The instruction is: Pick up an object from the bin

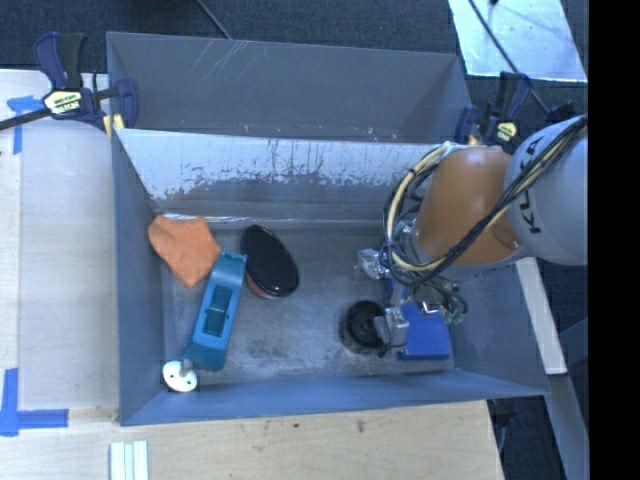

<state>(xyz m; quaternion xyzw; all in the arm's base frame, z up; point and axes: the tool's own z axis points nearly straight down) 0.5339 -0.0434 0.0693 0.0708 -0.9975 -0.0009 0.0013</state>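
My gripper point(396, 316) is low in the bin's front right part, under the orange wrist cover. It stands between a black round disc point(358, 326) on its left and a blue rectangular block point(428, 338) on its right, close to both. Whether it touches either one is hidden by the gripper body.
An orange crumpled cloth point(183, 248) lies at the left, with a blue tape dispenser point(217, 310) in front of it. A black oval thing with a red underside point(270, 261) sits mid-bin. A small white piece point(180, 375) lies in the front left corner. The arm covers the bin's right side.
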